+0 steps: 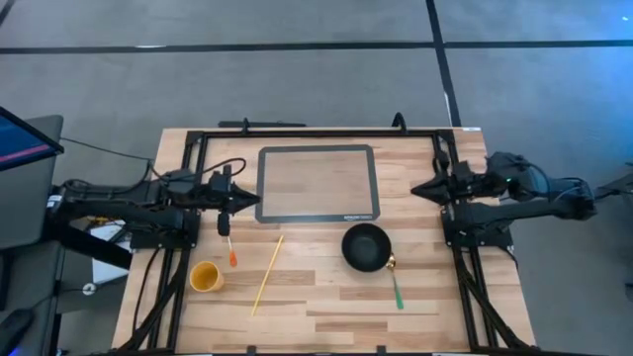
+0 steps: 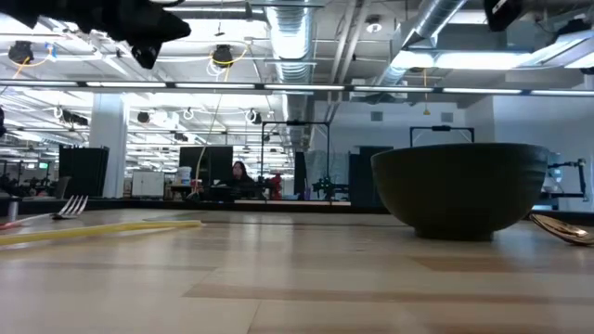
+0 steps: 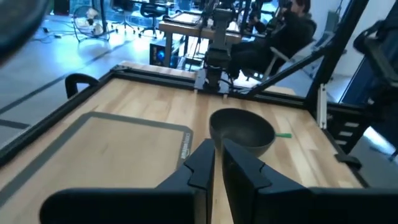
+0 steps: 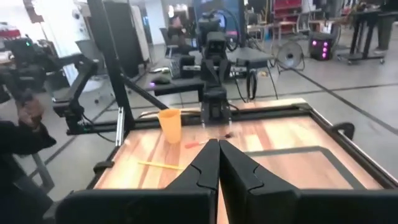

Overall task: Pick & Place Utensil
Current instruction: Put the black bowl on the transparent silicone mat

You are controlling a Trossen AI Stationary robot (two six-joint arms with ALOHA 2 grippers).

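Observation:
An orange-handled fork (image 1: 229, 247) lies flat near the table's left side, a long yellow stick (image 1: 267, 275) slants beside it, and a yellow cup (image 1: 206, 277) stands upright close by. A green-handled spoon (image 1: 395, 284) lies flat with its gold bowl end against the black bowl (image 1: 366, 247). My left gripper (image 1: 255, 205) hovers shut at the left edge of the grey-rimmed mat (image 1: 316, 183), above the table. My right gripper (image 1: 416, 190) hovers shut off the mat's right edge. In the low view the black bowl (image 2: 459, 186), the spoon (image 2: 561, 227) and the fork (image 2: 70, 206) all rest on the wood.
A black metal frame (image 1: 297, 132) runs along the far edge and both sides of the table. Bare wood shows along the near edge (image 1: 326, 321). A person sits in the room beyond the table (image 2: 239, 174), and a person's hand shows at the left of the right wrist view (image 4: 28, 112).

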